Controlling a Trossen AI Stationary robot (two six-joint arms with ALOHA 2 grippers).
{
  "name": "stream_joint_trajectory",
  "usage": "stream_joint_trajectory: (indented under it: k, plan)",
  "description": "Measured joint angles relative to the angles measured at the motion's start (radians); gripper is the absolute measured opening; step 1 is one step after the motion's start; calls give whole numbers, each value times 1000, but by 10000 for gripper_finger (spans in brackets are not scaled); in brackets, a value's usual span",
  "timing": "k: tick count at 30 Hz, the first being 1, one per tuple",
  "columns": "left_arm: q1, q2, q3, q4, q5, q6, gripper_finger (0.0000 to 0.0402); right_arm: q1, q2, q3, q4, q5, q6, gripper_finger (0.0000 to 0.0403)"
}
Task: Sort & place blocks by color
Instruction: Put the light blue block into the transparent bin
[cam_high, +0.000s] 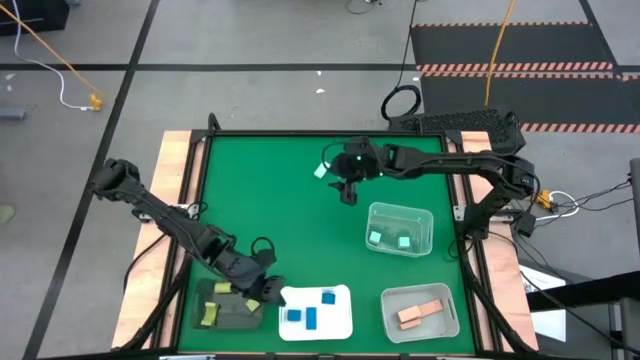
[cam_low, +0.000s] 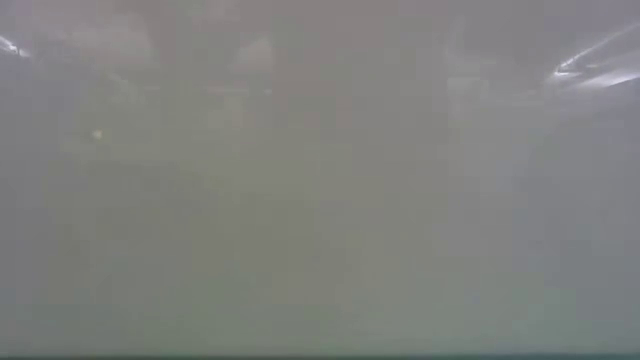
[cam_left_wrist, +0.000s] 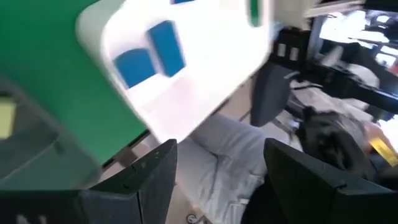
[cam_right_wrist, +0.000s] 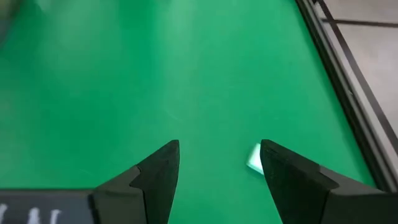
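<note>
Left gripper (cam_high: 262, 290), open and empty, hangs between trays; right gripper (cam_right_wrist: 219, 163), open and empty, approaches the mint block (cam_right_wrist: 254, 158).

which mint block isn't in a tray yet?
The mint block lying alone on the green mat, just left of the right hand. The other two mint blocks sit inside the clear tray.
</note>
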Motion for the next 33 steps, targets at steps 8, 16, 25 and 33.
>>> stream_joint_trajectory:
  k: [8, 16, 25, 33]
  plan:
    - [110, -66, 0, 4, -32, 203, 241, -100, 1, 0, -27, 3, 12, 215]
    - [325, -79, 0, -94, -109, 532, 241, -112, 8, -1, -169, 2, 265, 215]
    - [582, -64, 0, -83, -158, 973, 241, -67, -48, -6, -417, 100, 345, 215]
    - [737, 70, 0, 65, -158, 1263, 241, -36, -159, -46, -420, 217, 421, 215]
